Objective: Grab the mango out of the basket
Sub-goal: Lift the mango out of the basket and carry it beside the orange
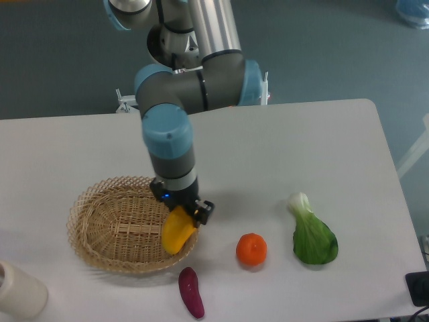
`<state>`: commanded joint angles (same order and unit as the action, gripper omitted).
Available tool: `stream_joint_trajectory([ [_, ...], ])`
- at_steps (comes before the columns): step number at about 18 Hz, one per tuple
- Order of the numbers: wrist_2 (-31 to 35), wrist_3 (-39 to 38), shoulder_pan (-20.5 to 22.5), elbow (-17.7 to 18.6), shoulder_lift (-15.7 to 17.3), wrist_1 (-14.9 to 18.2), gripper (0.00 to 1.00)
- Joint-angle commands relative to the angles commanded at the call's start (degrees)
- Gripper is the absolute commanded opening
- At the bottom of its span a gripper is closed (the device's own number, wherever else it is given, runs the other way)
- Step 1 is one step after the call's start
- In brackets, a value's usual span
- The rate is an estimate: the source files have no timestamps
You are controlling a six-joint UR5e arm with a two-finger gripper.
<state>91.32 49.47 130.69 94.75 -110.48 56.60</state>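
Observation:
The mango [177, 230] is yellow-orange and elongated, and hangs tilted over the right inner side of the basket [107, 221], a light tan woven wicker bowl at the table's front left. My gripper [184, 209] points down over the basket's right rim and is shut on the mango's upper end. I cannot tell whether the mango's lower end touches the basket floor or how far above it is. The fingertips are mostly hidden by the fruit and the gripper body.
A round orange [251, 249] lies right of the basket. A purple eggplant [191, 292] lies in front of the basket. A green bok choy [311, 233] lies further right. A white cylinder [19, 290] stands at the front left corner.

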Motion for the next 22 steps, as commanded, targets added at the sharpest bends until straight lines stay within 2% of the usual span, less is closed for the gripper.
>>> stream_joint_trajectory([
  [9, 1.8, 14.0, 5.8, -0.7, 0.6, 0.3, 0.43],
  [22, 1.8, 15.5, 7.7, 0.1, 0.6, -0.1, 0.44],
])
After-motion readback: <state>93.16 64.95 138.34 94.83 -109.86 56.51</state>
